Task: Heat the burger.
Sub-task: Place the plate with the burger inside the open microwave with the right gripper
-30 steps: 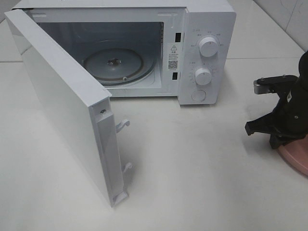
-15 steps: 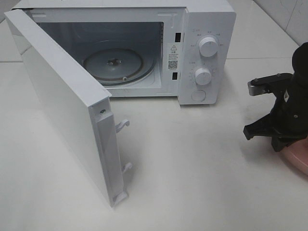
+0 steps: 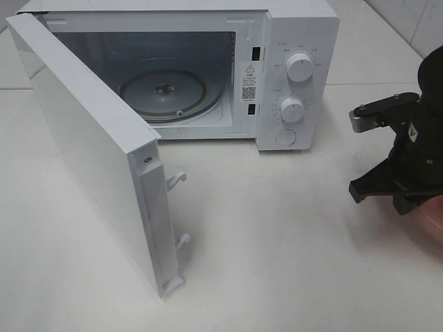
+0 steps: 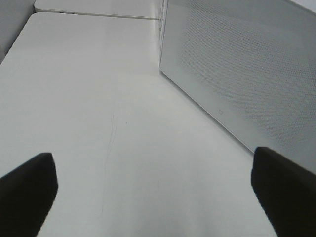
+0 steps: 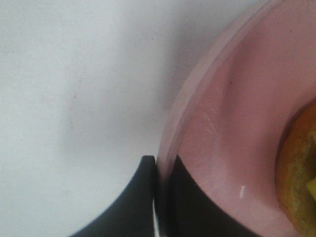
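Burger (image 5: 297,170) sits on pink plate (image 5: 232,113), rim pinched by right claw (image 5: 159,167).

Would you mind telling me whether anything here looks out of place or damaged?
Nothing stands out: the microwave door is open, its turntable sits flat, and the right pincer grips the plate by its rim.
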You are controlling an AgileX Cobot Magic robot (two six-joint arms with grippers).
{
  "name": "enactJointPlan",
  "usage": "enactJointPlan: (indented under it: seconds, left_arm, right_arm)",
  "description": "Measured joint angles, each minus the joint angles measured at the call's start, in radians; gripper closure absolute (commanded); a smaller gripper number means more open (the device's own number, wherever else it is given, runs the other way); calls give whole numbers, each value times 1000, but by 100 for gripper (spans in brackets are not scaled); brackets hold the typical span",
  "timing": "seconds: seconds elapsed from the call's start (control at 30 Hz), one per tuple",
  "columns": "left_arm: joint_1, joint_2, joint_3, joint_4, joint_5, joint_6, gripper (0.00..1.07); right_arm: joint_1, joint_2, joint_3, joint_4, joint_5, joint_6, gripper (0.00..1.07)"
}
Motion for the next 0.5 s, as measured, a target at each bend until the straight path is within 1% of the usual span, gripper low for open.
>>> enactJointPlan:
  seconds: [0.2,0.5]
  left_arm:
    - [0,0,0,0,0,0,7]
    - [0,0,0,0,0,0,7]
  right_arm:
    - [30,-53,41,-23,25,10,107]
    - [102,-192,126,-37,87,25,107]
